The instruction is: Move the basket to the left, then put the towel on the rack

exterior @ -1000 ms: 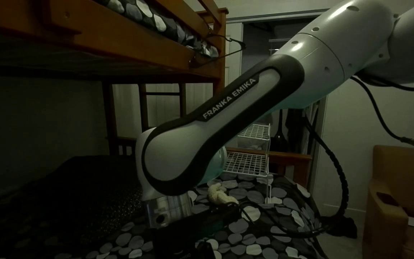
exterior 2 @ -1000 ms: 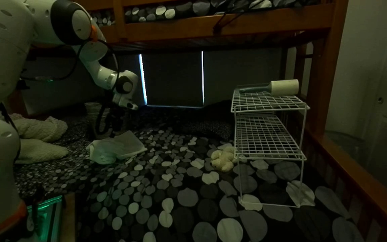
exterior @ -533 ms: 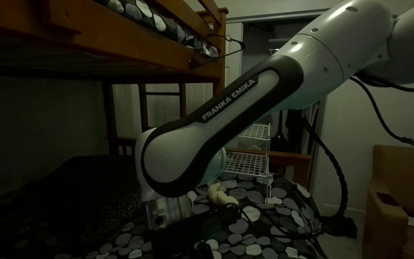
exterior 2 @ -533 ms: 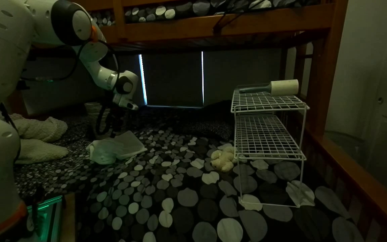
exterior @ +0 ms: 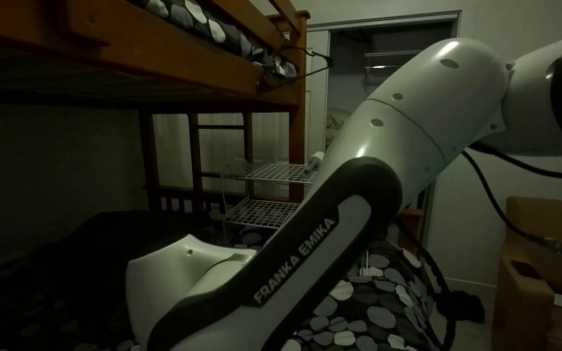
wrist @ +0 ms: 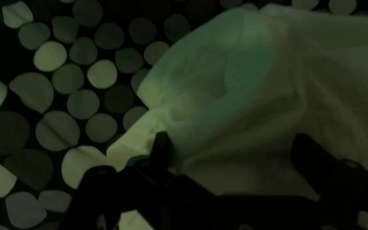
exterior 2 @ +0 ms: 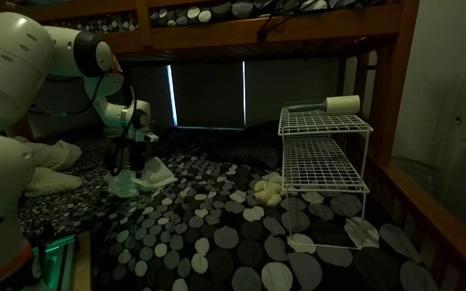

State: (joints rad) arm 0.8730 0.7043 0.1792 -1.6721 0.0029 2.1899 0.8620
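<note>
The towel (exterior 2: 156,173) is a pale, greenish-white crumpled cloth lying on the dotted bedspread; it fills much of the wrist view (wrist: 222,76). My gripper (exterior 2: 138,171) points down at the towel. In the wrist view my gripper (wrist: 232,140) has its fingers wide apart over the cloth, with nothing clamped between them; whether the tips touch the cloth I cannot tell. The rack (exterior 2: 318,161) is a white two-tier wire shelf standing on the bed, right of the towel; it also shows partly behind the arm (exterior: 269,171). The basket cannot be made out clearly; the arm covers that area.
A lint roller (exterior 2: 342,105) lies on the rack's top shelf. A small teddy bear (exterior 2: 269,192) lies beside the rack. A cream knitted blanket (exterior 2: 55,155) is near the arm's base. The upper bunk's wooden rail (exterior 2: 273,34) runs overhead, with a hanger (exterior: 330,61) on it.
The arm has lowered, and my gripper has come down to the towel. The woven basket seen behind the gripper earlier no longer shows clearly. The rack and bear have not moved.
</note>
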